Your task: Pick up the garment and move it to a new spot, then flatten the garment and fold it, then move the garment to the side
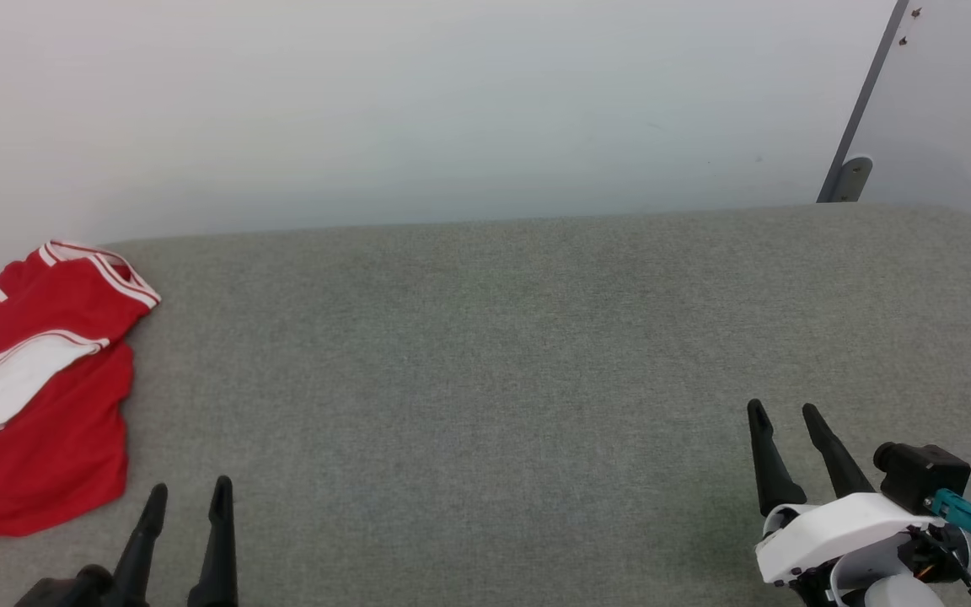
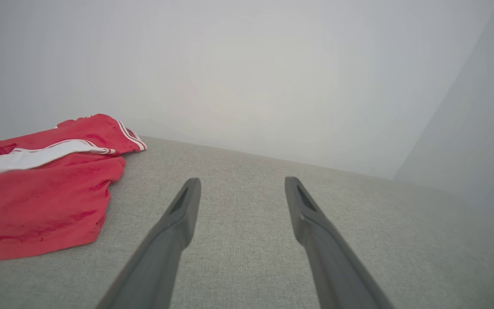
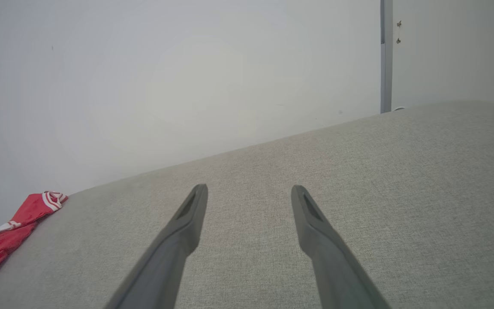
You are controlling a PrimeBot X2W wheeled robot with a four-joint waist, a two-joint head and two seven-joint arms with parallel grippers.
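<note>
The garment (image 1: 39, 396), a red jersey shirt with a white sleeve and red-white striped trim, lies folded at the far left of the grey fabric surface (image 1: 494, 354), partly cut off by the head view's left edge. Its chest letters are hidden. My left gripper (image 1: 189, 491) stands open at the lower left, just right of the garment's near corner and apart from it. In the left wrist view the garment (image 2: 41, 193) lies left of the open left gripper (image 2: 242, 183). My right gripper (image 1: 782, 411) is open at the lower right, far from the garment (image 3: 2, 240), with nothing between the fingers (image 3: 195, 210).
A pale wall (image 1: 452, 110) rises right behind the grey surface. A grey metal post (image 1: 861, 118) with a bracket leans at the back right, beside a lighter panel. Bare fabric stretches between the two grippers.
</note>
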